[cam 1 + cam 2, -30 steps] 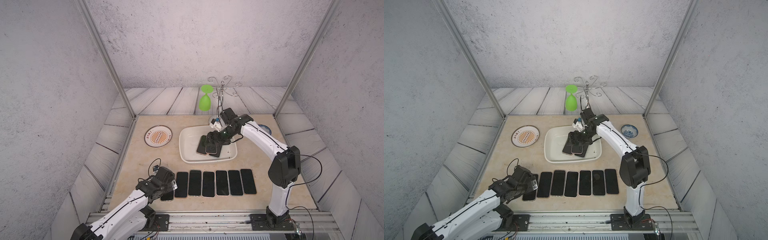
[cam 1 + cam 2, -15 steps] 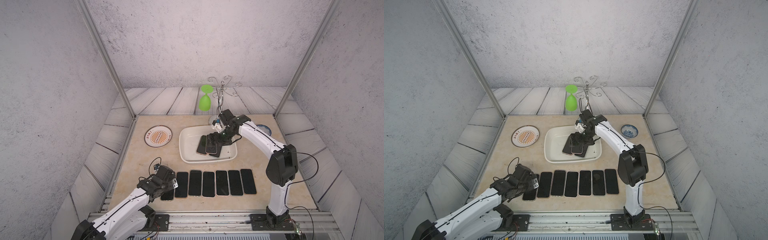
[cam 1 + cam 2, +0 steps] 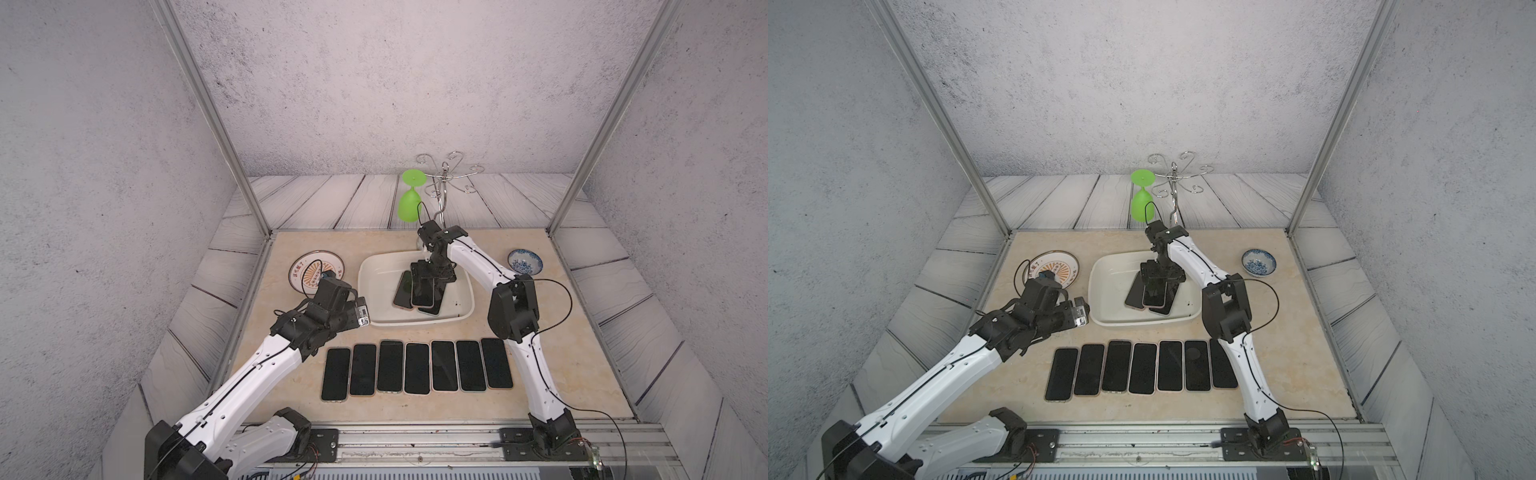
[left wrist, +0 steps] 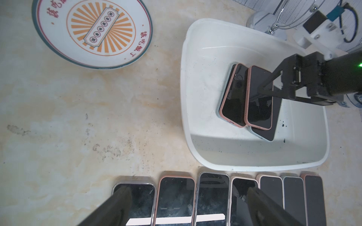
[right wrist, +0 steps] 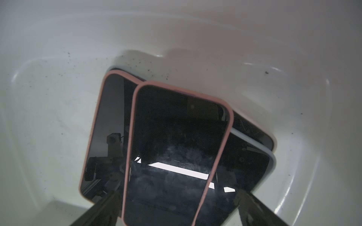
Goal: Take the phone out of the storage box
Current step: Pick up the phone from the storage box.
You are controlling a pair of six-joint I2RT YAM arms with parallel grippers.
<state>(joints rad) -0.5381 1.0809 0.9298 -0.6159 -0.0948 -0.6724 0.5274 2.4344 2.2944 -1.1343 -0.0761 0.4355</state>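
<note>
The white storage box [image 3: 376, 291] [image 3: 1105, 291] sits mid-table and holds several dark-screened phones stacked askew. The top phone [image 3: 423, 293] [image 5: 176, 137] has a pink case. My right gripper [image 5: 179, 192] [image 3: 424, 282] reaches down into the box, open, with a finger on either side of that phone's far end and not clamping it. My left gripper [image 4: 189, 190] is open and empty. It hovers above the left end of a row of phones [image 3: 415, 368] near the table's front edge, with its wrist [image 3: 332, 307] between the plate and the box.
A round orange-patterned plate [image 3: 307, 266] lies left of the box, partly behind my left wrist. A small blue-and-white bowl [image 3: 524, 262] stands at the right. A green glass [image 3: 410, 203] hangs on a wire rack [image 3: 446, 178] behind the box. Metal posts frame the table.
My left arm has lifted off the row's left end and drawn back toward the plate, uncovering the leftmost phone. My right gripper has come down lower over the stack.
</note>
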